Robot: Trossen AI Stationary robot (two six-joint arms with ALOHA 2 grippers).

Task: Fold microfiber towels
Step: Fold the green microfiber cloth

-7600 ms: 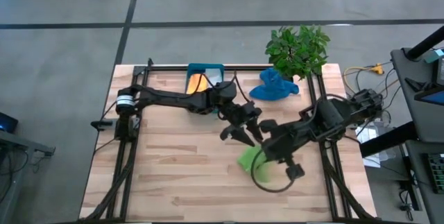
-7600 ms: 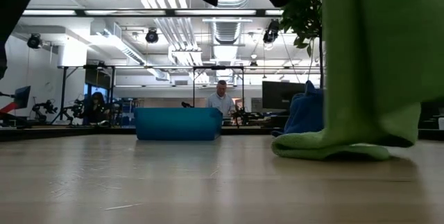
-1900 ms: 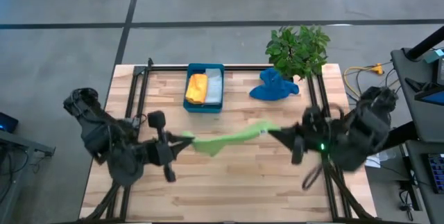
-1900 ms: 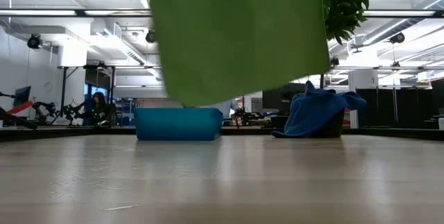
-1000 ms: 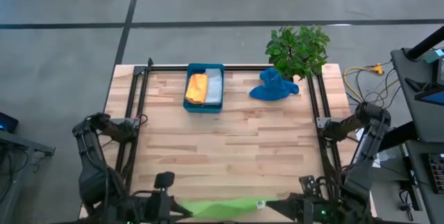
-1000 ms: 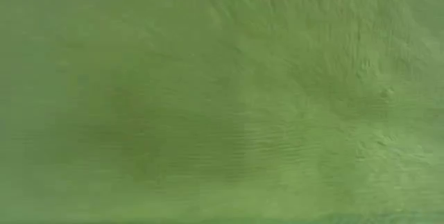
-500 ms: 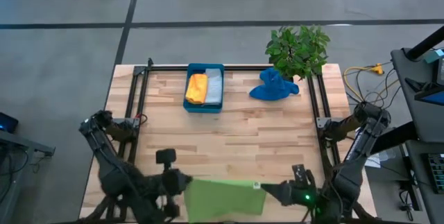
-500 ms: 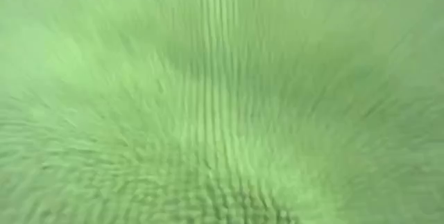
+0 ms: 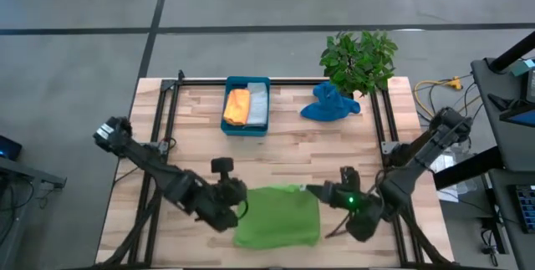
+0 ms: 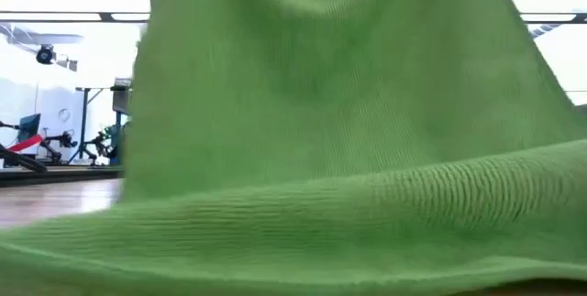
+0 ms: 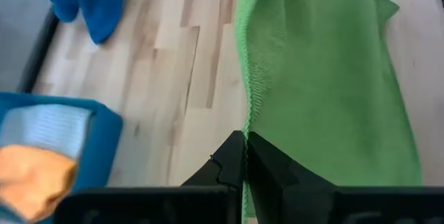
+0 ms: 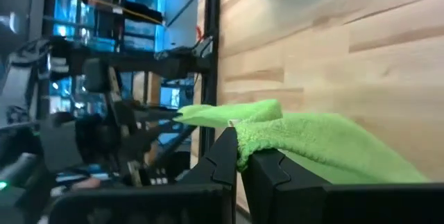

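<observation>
Both arms have carried the lime green microfiber towel (image 9: 278, 216) up from the frame's bottom edge; left gripper (image 9: 236, 193) and right gripper (image 9: 315, 191) pinch its far corners over the wooden bench (image 9: 284, 153); uneven release could skew it

Both arms have swung the lime green towel (image 9: 278, 216) from mid-bench out past the near edge and back, and it now hangs spread near that edge, left gripper (image 9: 240, 193) and right gripper (image 9: 313, 191) still pinching its far corners.
</observation>
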